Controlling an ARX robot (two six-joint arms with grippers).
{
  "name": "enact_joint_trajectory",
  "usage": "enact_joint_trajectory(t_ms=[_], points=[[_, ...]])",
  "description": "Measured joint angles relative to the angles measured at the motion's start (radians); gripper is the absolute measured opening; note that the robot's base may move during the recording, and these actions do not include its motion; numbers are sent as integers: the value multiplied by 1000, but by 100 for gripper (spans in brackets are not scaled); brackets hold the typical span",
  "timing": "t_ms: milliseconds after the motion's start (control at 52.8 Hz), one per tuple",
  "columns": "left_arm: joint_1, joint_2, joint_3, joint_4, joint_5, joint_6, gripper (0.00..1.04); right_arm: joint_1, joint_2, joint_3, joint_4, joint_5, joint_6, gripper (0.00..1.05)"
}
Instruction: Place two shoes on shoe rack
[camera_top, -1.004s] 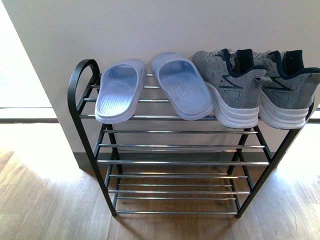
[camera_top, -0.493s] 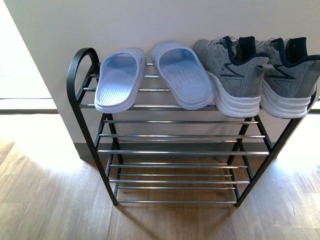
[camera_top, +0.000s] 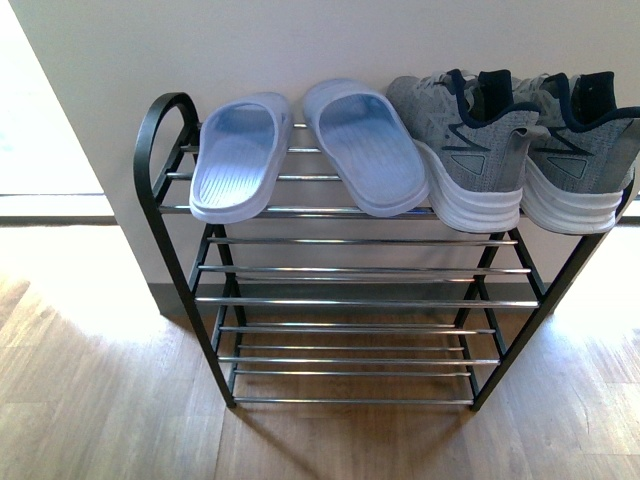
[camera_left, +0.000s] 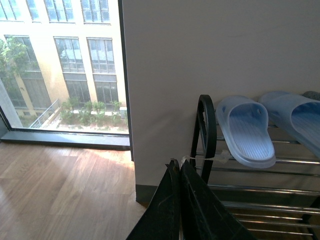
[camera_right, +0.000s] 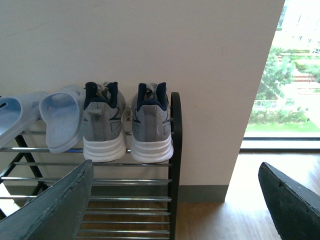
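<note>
almost nothing has moved since the earlier front view: the shoe rack (camera_top: 345, 240) sits a shade higher in frame than half a second ago and well higher than a second ago, so the camera's drift is settling. both pale blue slides (camera_top: 300, 155) and both grey sneakers (camera_top: 520, 145) lie on the top shelf exactly as they did.

the left gripper (camera_left: 180, 200) has its fingers pressed together and holds nothing; the rack's curved end post stands just beyond it, with the nearer slide (camera_left: 245, 130) above and past that post. the right gripper (camera_right: 175, 200) is spread wide and empty, with the sneakers (camera_right: 127, 122) up ahead between its fingers and well apart from them.

judging by how things lie, the placing looks done. the step in hand is to back off cleanly: draw both arms straight away from the rack, keeping the left gripper off the post and the right one below the sneaker heels that overhang the front rod.
</note>
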Motion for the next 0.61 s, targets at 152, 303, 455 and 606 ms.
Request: enact_joint_trajectory(t_ms=[152, 303, 455, 606], points=[[0, -51, 0, -51, 0, 0, 1, 0, 0, 0, 0, 0, 0, 96], [0, -100, 0, -97, 0, 0, 1, 0, 0, 0, 0, 0, 0, 96], [0, -135, 0, -134, 0, 0, 1, 0, 0, 0, 0, 0, 0, 96], [0, -262, 0, -298, 0, 0, 1, 0, 0, 0, 0, 0, 0, 96]])
